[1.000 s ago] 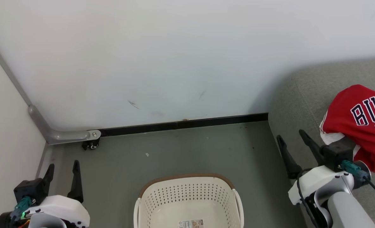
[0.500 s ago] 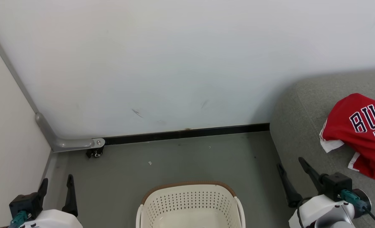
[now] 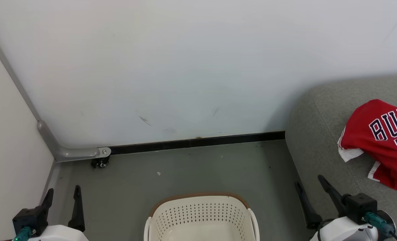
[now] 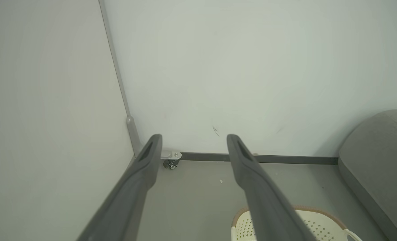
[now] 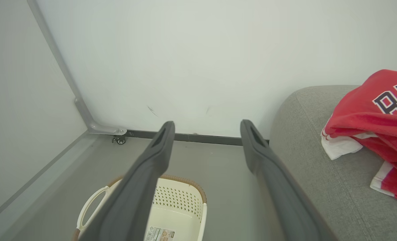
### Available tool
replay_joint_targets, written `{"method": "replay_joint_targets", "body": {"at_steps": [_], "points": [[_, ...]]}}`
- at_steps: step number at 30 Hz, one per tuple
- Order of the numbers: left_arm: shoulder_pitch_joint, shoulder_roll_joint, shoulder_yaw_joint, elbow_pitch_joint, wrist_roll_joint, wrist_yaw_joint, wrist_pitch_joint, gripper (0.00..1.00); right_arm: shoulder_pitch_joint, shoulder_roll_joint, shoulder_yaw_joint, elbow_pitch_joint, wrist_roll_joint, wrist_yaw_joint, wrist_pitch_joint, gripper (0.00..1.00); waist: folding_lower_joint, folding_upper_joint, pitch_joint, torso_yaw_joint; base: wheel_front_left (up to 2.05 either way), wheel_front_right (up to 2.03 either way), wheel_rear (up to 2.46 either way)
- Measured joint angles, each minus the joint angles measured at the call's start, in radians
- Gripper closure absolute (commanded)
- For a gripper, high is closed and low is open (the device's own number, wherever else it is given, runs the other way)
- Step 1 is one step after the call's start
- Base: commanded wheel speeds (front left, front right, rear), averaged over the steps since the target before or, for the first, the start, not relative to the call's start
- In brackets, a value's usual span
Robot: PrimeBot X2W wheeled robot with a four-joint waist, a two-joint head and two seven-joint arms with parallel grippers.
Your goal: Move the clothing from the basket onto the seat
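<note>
As far as can be judged, looks all but finished. Large grey fabric-upholstered sofa with rounded edges (image 3: 319, 127), standing just right of the oval cream plastic laundry basket with perforated sides and brown woven-look rim (image 3: 201, 209). Heaped on that sofa, well right of the basket: red basketball jerseys with white trim and black white-edged lettering (image 3: 379, 140), white fabric (image 3: 350, 153) tucked beneath. Inside the basket, bare cream floor and a paper label (image 5: 159, 233) where visible; near end cut off, so cannot rule out a leftover. Left of the basket, left gripper (image 3: 64, 189), jaws spread, holding nothing. Right of it, by the sofa's edge, right gripper (image 3: 308, 180), likewise parted and empty. Probably left to do: check the basket's hidden end.
</note>
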Motion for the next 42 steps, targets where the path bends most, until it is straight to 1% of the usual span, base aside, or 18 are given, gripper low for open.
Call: {"method": "replay_joint_targets", "body": {"at_steps": [11,22,29,30,36,42], "points": [[0.005,0.000,-0.010,-0.021,0.009,0.003,0.000,0.00,0.022,0.000,0.015,-0.031,0.036,0.000,0.000,0.00,0.0000,0.0000,0.000,0.005,0.00,0.00,0.00],[0.026,0.001,-0.009,-0.036,0.017,0.015,0.000,0.00,0.044,0.001,0.010,-0.052,0.044,0.000,0.000,0.00,0.0000,0.0000,-0.002,0.009,0.00,0.00,0.00],[0.026,0.004,-0.010,-0.045,0.019,0.015,0.000,0.00,0.059,0.001,0.010,-0.060,0.044,0.000,0.000,0.00,0.0000,0.0000,-0.002,0.011,0.00,0.00,0.00],[0.026,0.005,-0.012,-0.047,0.019,0.015,0.000,1.00,0.059,0.001,0.010,-0.061,0.044,0.000,0.000,1.00,0.0000,0.0000,-0.001,0.012,0.00,0.00,0.00],[0.064,-0.053,-0.032,-0.009,0.010,0.014,0.002,1.00,0.094,0.012,0.017,-0.014,0.048,0.000,0.003,1.00,0.0000,0.0000,-0.001,0.012,0.00,0.00,0.00],[0.065,-0.061,-0.005,-0.010,-0.044,-0.008,0.019,1.00,0.098,0.011,0.026,-0.020,0.106,0.000,0.003,1.00,0.0000,0.0000,0.001,0.012,0.00,0.00,0.00]]}}
